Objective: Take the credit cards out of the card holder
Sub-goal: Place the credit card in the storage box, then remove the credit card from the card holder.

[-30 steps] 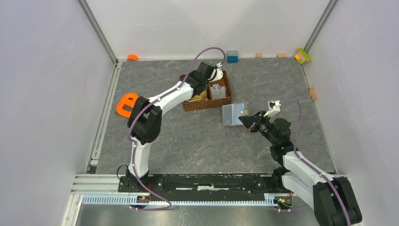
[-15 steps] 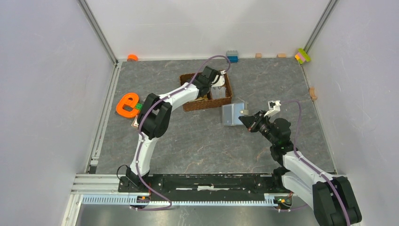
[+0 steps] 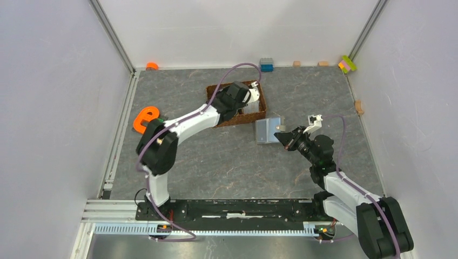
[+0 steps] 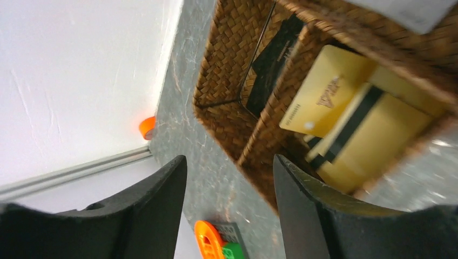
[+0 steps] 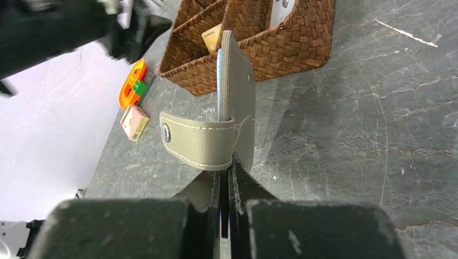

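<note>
While right gripper (image 5: 227, 174) clamps card holder (image 5: 238, 91), left gripper (image 4: 229, 162) gapes above basket (image 4: 220, 70).

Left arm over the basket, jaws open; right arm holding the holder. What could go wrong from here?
The right gripper pinches only one edge of the card holder, so it may twist or slip when a card is pulled. The open left gripper hangs close to the basket wall and could snag it, shifting the gold cards inside.
</note>
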You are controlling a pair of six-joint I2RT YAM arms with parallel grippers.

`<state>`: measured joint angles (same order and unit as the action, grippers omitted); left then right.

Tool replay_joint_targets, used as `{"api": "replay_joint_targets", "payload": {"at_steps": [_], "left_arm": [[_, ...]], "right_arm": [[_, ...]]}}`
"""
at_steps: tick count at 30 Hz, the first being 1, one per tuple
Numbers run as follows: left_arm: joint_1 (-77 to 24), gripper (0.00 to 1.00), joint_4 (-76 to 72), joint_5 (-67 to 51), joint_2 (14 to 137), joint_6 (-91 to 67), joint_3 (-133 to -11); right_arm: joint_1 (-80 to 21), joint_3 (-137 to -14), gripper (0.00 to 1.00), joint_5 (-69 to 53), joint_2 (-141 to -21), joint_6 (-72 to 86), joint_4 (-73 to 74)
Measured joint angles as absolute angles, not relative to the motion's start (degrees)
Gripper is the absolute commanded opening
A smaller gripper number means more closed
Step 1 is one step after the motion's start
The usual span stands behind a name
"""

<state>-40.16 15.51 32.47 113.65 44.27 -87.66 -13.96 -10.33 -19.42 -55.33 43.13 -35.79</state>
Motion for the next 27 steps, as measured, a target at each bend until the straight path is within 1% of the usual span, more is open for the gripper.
{"api": "replay_joint_targets", "payload": {"at_steps": [1,2,7,10,14,16,19,22,27], "left_arm": [[-41.39,0.68,15.4,32.49,110.54,41.74,-85.6],[-42.44,0.72,15.38,32.56,108.27,39.77,-84.47],[-48.93,1.0,14.11,32.86,95.64,24.23,-78.91],[-50.65,1.0,14.06,32.99,88.33,11.44,-74.24],[-50.13,1.0,14.48,32.49,79.33,-7.33,-67.0],[-49.76,1.0,12.67,30.7,74.26,-14.5,-60.55],[-49.65,1.0,6.76,25.1,68.66,-19.77,-49.98],[-49.63,1.0,0.58,18.5,67.18,-22.13,-42.09],[-49.63,1.0,-5.76,9.28,69.04,-22.96,-39.4]], "right_arm": [[-13.91,-10.22,0.0,-19.62,-55.57,43.09,-36.49],[-13.8,-10.07,0.0,-19.97,-55.72,43.05,-37.21],[-13.69,-9.17,0.0,-22.33,-56.71,43.09,-41.67],[-13.69,-8.93,0.0,-23.75,-57.45,43.11,-44.07],[-13.69,-8.69,0.0,-25.17,-57.93,43.31,-46.48],[-13.69,-8.54,0.0,-25.89,-58.0,43.51,-47.79],[-13.61,-8.4,0.0,-26.94,-58.57,44.31,-49.91],[-13.58,-7.95,0.0,-28.91,-60.58,46.76,-53.82],[-13.61,-6.76,0.0,-33.78,-66.76,54.24,-64.79]]}}
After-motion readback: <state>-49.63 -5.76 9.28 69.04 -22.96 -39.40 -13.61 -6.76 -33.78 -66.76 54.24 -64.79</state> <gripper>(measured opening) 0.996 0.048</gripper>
